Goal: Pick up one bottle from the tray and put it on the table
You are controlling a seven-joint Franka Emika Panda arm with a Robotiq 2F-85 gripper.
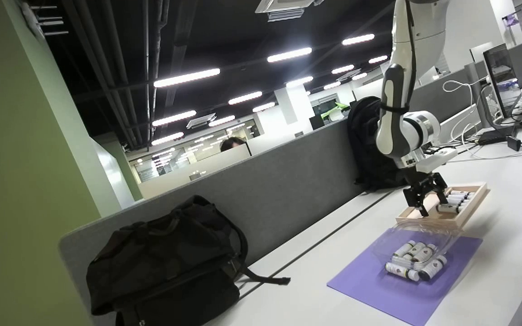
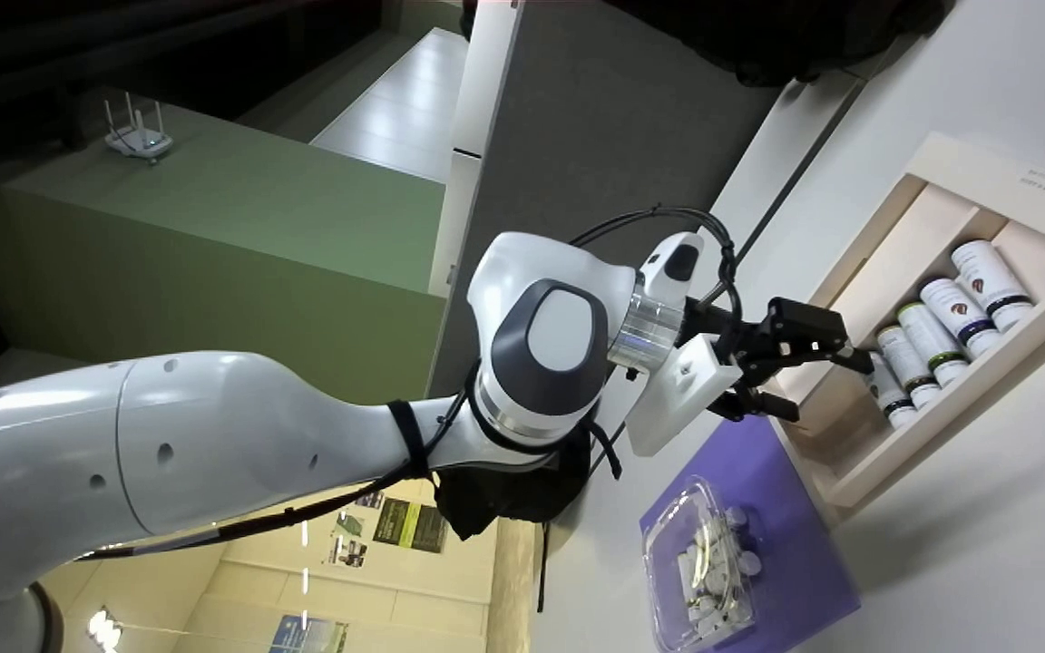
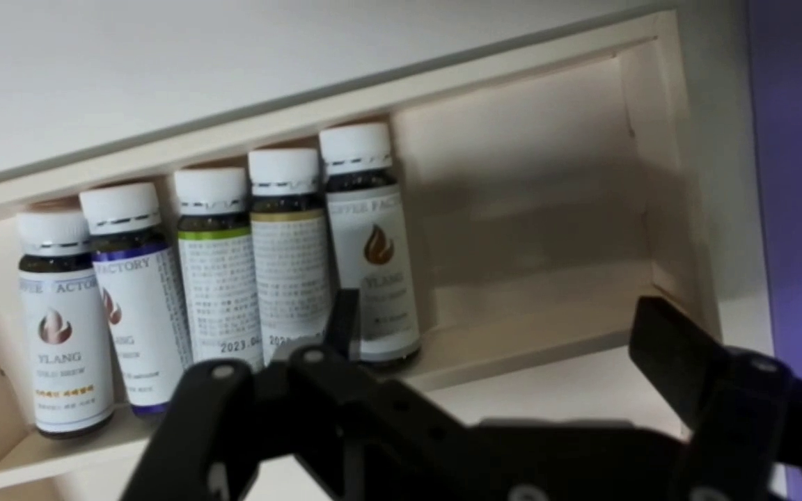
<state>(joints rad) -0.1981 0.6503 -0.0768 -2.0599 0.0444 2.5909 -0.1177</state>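
Note:
The light wood tray (image 1: 477,199) stands on the pale table (image 1: 308,294) and also shows in the other views (image 2: 967,396) (image 3: 533,174). Several white-capped bottles lie side by side in one long compartment (image 2: 990,277), leaving one end of it bare. In the wrist view the end bottle (image 3: 376,243) has a flame mark; another has a green band (image 3: 218,292). My gripper (image 1: 433,207) is open and empty, above the tray, in both exterior views (image 2: 829,388). In the wrist view its jaws (image 3: 495,306) are wide apart; the left finger overlaps the end bottle's lower part.
A purple mat (image 1: 369,290) lies beside the tray, bearing a clear plastic box (image 2: 654,567) with several bottles in it (image 1: 413,260). A black backpack (image 1: 166,258) and another black bag (image 1: 365,149) stand by the grey partition (image 1: 288,181). A monitor (image 1: 501,77) and cables are farther back.

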